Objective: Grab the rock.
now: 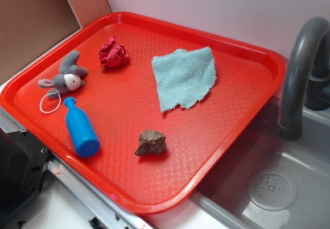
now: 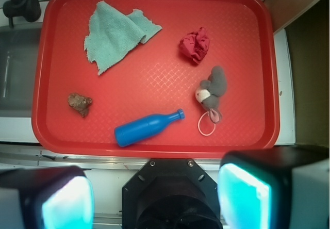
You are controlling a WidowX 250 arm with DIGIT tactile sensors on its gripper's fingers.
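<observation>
Here's the red tray (image 1: 242,105) laid out in the exterior view, and the rock (image 1: 151,143) sits on its near-right part, a rough brown-grey lump lying alone on the textured surface, touching nothing. Over to its left lies the blue bottle (image 1: 81,128) on its side, neck pointing toward the back of the tray, well apart from the stone. Beyond that, the small grey stuffed animal (image 1: 66,78) with a white loop of cord beside it, then the crumpled red cloth ball (image 1: 113,53), and at the back right a pale teal rag (image 1: 184,76) spread flat. A grey faucet (image 1: 299,69) curves over the sink (image 1: 289,177) just off the tray's right edge. Now the wrist view, looking straight down: the gripper (image 2: 154,195) hangs at the bottom of the picture, off the tray's near edge, its two fingers (image 2: 242,195) standing wide apart with nothing between them. From here the rock (image 2: 80,104) shows on the left side of the tray (image 2: 154,79), straight above the left finger, clear of the jaws and not lined up between them. The bottle (image 2: 147,129) lies nearer the gripper's centre line than the stone does.
</observation>
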